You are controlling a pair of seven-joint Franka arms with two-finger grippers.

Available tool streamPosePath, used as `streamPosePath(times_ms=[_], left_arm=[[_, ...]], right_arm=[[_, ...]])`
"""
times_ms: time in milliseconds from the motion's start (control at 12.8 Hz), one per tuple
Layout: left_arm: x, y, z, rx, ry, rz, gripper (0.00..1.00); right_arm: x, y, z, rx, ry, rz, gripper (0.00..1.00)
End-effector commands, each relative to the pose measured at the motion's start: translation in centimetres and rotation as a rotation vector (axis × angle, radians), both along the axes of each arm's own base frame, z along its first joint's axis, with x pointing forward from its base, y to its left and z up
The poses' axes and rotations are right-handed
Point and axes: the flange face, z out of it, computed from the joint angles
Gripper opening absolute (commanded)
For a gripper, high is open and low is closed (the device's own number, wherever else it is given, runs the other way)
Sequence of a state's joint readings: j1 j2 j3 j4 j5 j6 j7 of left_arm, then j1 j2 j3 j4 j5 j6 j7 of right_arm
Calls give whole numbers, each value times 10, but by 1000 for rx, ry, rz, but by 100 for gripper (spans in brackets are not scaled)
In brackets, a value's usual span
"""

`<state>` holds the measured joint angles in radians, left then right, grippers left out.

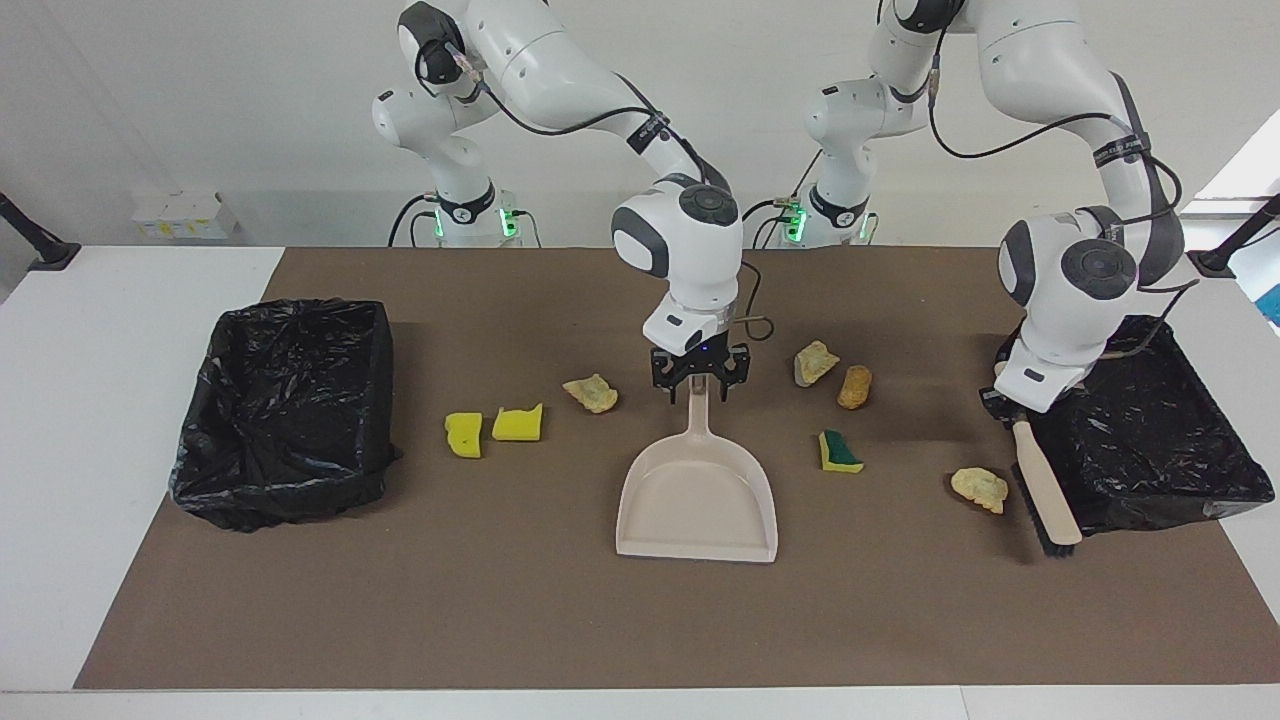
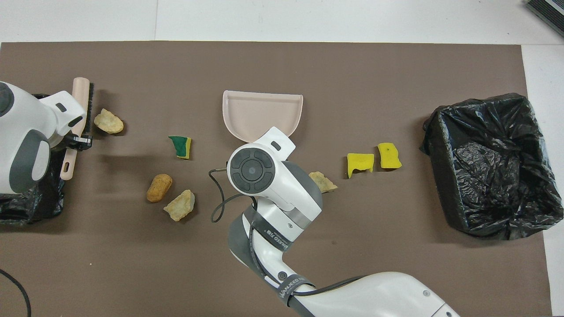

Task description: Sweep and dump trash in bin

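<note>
The beige dustpan (image 1: 697, 490) (image 2: 262, 112) lies flat mid-table. My right gripper (image 1: 699, 388) is closing on its handle. My left gripper (image 1: 1010, 408) (image 2: 76, 141) is shut on the brush (image 1: 1045, 490) (image 2: 81, 99), whose bristles are above the mat. The trash lies scattered. Two yellow sponge pieces (image 1: 464, 434) (image 1: 518, 423) and a tan chunk (image 1: 591, 393) lie toward the right arm's end. A tan chunk (image 1: 815, 362), an orange-brown chunk (image 1: 854, 386), a green-backed sponge (image 1: 840, 452) and a tan chunk (image 1: 980, 488) beside the brush lie toward the left arm's end.
A black-bag-lined bin (image 1: 285, 410) (image 2: 489, 163) stands at the right arm's end of the brown mat. A second lined bin (image 1: 1150, 440) (image 2: 26, 207) stands at the left arm's end, under the left arm. A loose cable (image 2: 218, 198) hangs from the right wrist.
</note>
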<state>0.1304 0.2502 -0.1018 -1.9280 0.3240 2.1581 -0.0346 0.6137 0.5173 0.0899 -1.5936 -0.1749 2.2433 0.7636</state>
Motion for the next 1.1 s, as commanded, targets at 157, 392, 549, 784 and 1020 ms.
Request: streamPosePath(times_ms=[157,392,549,784,1020], left_arm=[[-53,-49,-15,29,128,-104,0],[-82,-103,-21,-17,165,-157,0],[-100,-140,-22,-23,180,-200,0],[-130,-177,-16,17,252,-245,0],[-123,-186,-6,-9,223,-200,0]], right_arm=[[2,5,4,-26,-31,13,43],[6,-9,23,-35,-35,23,0],[8,-34,45,-66,-19,83,0],[29,-118,69,-103,51,459,0],[43,-171,74,-108,130,726,0]])
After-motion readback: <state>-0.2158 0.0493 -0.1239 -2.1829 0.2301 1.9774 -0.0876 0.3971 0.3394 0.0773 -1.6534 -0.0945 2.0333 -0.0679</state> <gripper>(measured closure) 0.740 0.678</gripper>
